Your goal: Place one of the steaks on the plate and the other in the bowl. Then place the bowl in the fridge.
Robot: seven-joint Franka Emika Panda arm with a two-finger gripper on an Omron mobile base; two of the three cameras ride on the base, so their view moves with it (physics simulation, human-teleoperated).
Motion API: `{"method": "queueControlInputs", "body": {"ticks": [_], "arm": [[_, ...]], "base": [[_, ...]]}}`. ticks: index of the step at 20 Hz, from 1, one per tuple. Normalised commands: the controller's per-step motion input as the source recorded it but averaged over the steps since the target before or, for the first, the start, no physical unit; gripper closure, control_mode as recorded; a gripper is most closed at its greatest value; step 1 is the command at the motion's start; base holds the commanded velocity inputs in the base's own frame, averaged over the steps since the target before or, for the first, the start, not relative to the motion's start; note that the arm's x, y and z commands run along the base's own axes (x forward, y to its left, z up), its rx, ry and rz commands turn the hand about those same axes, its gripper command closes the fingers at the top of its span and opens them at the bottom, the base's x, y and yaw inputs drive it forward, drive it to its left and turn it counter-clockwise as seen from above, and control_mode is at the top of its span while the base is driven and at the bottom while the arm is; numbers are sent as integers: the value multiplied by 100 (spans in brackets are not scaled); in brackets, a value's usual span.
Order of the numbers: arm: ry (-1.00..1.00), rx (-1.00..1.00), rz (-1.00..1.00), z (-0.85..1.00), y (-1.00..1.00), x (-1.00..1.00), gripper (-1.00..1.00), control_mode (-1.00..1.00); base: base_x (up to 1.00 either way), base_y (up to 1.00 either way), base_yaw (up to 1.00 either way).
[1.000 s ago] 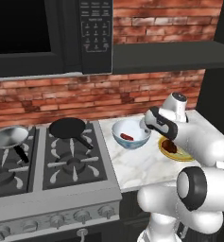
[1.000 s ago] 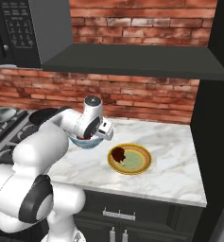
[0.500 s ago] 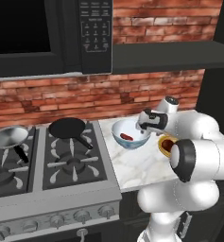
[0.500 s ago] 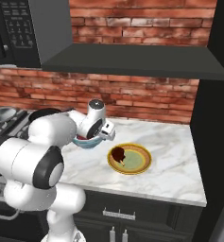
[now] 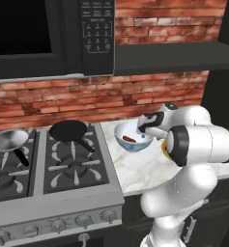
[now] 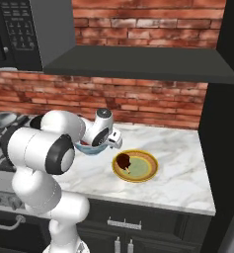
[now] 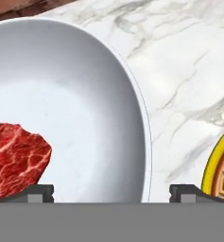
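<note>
White marble counter (brick wall behind), stove alongside; jaws apart over bowl.

The bowl under my hand looks smooth and a bit shiny, like glazed clay. The red steak in it looks wet, with white lines in it. The counter is smooth white stone with grey veins. The plate looks glossy, and the brown steak on it looks dull. The wall is rough red brick. One pan is shiny metal, the other pan is dull black.
</note>
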Motion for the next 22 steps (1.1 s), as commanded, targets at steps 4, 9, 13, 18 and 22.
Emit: {"method": "queueControlInputs", "body": {"ticks": [4,9,13,18,22], "arm": [[0,0,0,-16,2,2,100,-100],[0,1,-5,-11,9,-18,100,-100],[-26,0,-17,2,0,-92,100,-100],[-32,0,-24,37,1,-86,100,-100],[-34,0,-33,56,24,-72,100,-100]], "base": [[0,0,0],[0,0,0],[0,0,0],[0,0,0],[0,0,0]]}}
